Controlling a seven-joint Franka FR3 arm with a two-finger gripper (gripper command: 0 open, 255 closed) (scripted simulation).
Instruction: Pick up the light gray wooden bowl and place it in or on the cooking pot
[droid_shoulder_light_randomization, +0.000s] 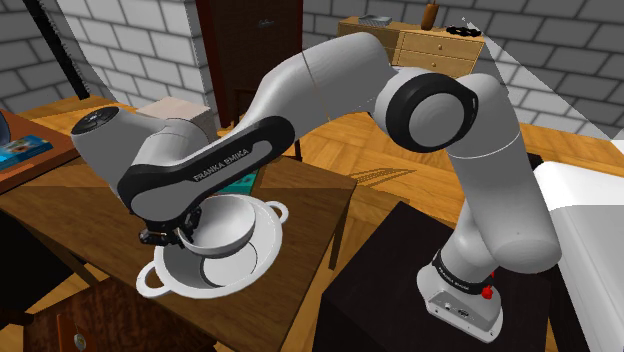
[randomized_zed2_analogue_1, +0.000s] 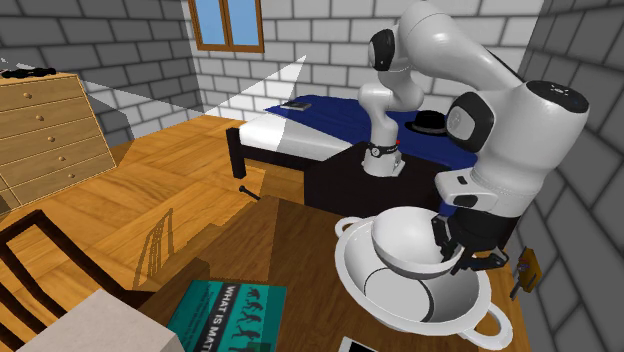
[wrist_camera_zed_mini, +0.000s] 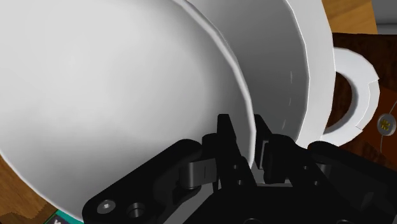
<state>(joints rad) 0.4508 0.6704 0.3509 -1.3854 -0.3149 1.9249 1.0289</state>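
Here we are at the pot: the gripper (droid_shoulder_light_randomization: 166, 237) is clamped on the rim of the pale grey bowl (droid_shoulder_light_randomization: 226, 222), and in the wrist view we see the two black fingers (wrist_camera_zed_mini: 226, 130) pinching that thin rim wall between them, one inside the bowl (wrist_camera_zed_mini: 114, 95) and one outside. The bowl hangs from that single pinch and sits tilted, not level. From the gripper it spreads toward the shoulder view's right. In the second exterior view it spreads left from the gripper (randomized_zed2_analogue_1: 455, 243), with its hollow turned up toward us. What matters now is what lies straight below: the white two-handled cooking pot (droid_shoulder_light_randomization: 160, 284) sits directly under the bowl, and the bowl's lower side dips inside the pot's rim (randomized_zed2_analogue_1: 352, 270). We cannot tell whether it touches the pot's floor. A round bowl has no long axis to line up, so we judge the carry all but done. What's left is a short drop and letting go, and the tilt could make the bowl rock or slide as it settles. The pot stands on a dark wooden table (droid_shoulder_light_randomization: 310, 195), near the edge closest to the black stand (droid_shoulder_light_randomization: 390, 270), with a teal book (randomized_zed2_analogue_1: 226, 315) lying well apart on the same top. Around us are grey brick walls, a plank floor, a pale dresser (randomized_zed2_analogue_1: 45, 120) and a blue bed (randomized_zed2_analogue_1: 325, 112).
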